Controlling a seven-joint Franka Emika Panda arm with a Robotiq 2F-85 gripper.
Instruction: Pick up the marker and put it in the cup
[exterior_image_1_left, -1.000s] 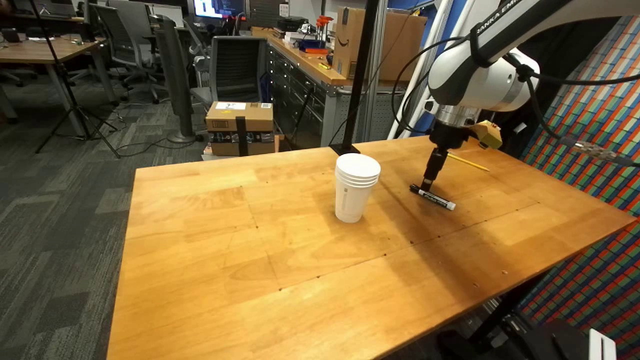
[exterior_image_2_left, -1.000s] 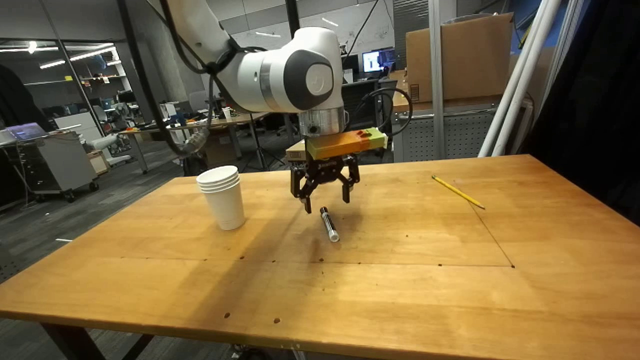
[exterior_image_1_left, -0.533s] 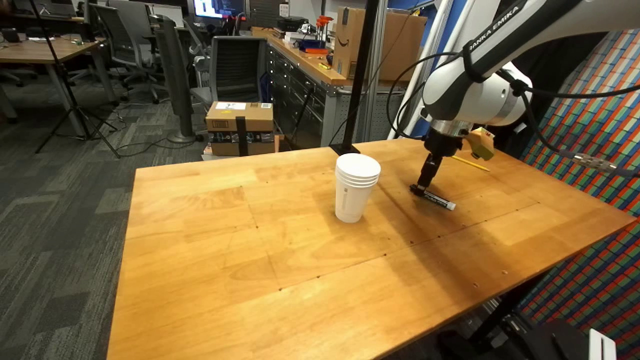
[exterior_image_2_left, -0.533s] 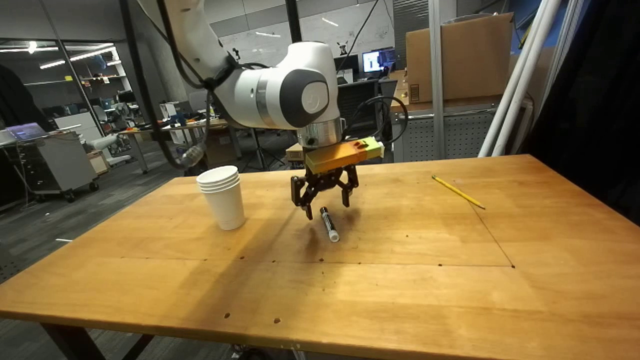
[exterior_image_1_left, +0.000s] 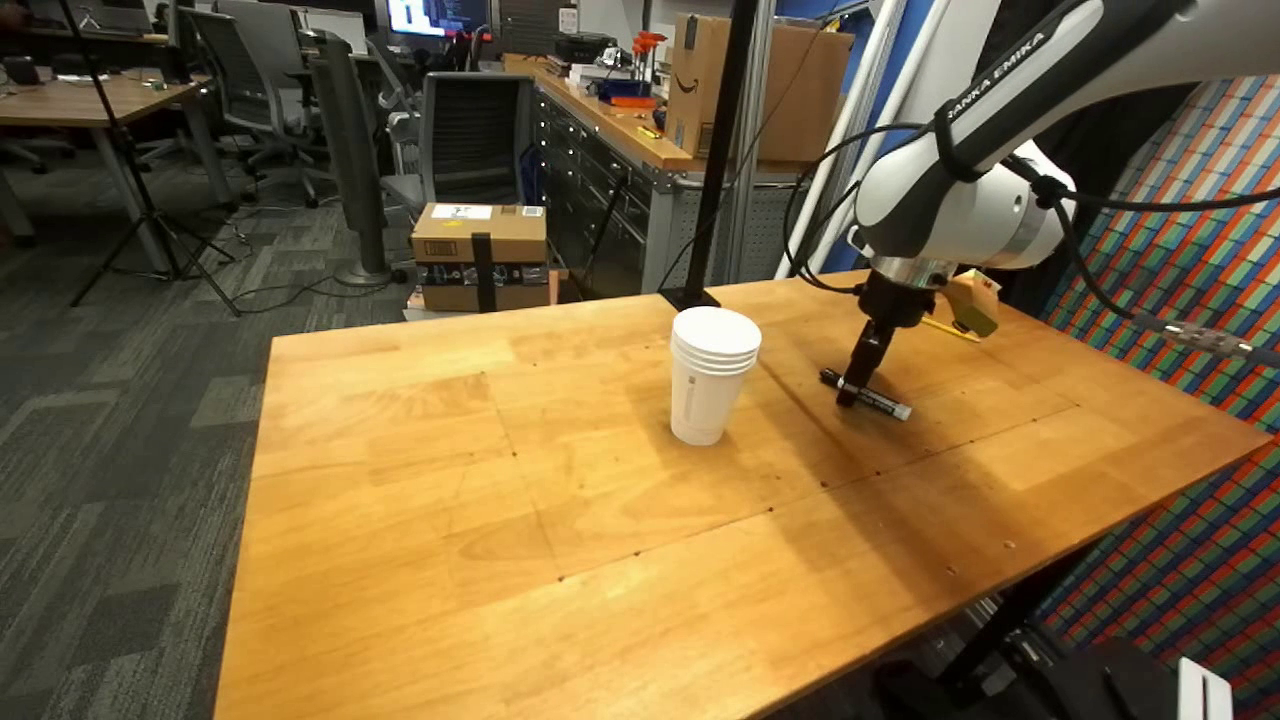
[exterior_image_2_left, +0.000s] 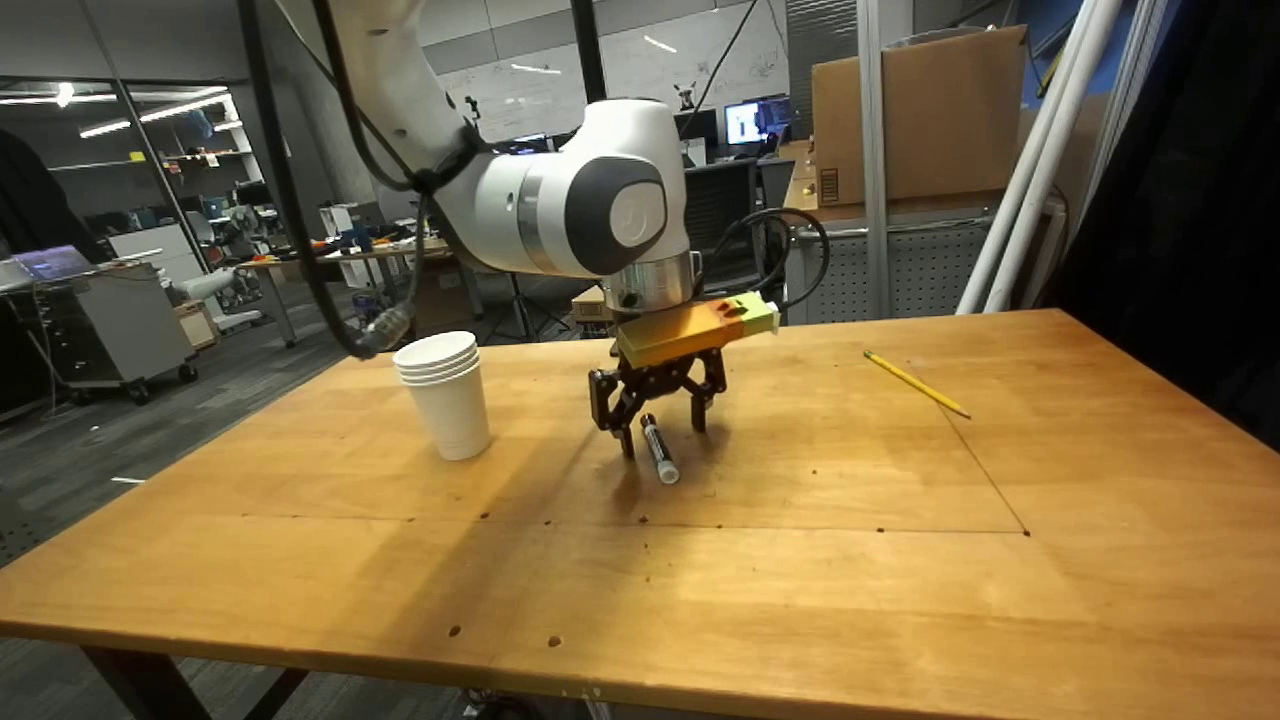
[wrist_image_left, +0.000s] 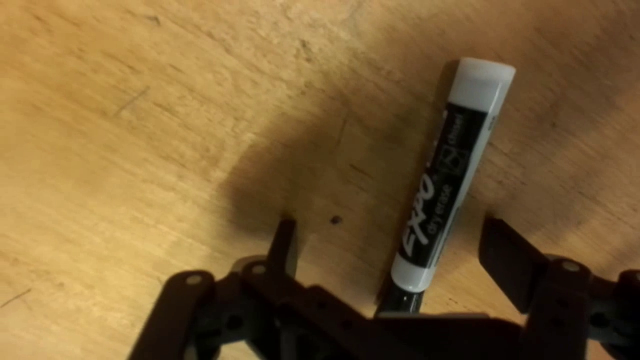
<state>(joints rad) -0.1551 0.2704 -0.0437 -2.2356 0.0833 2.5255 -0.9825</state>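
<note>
We are seeing the black, white-ended marker lying flat on the wooden table, apart from the white cup, which is standing upright, showing stacked rims

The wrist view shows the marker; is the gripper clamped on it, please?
No, the gripper stands open, with table showing between the marker and both fingers.
</note>
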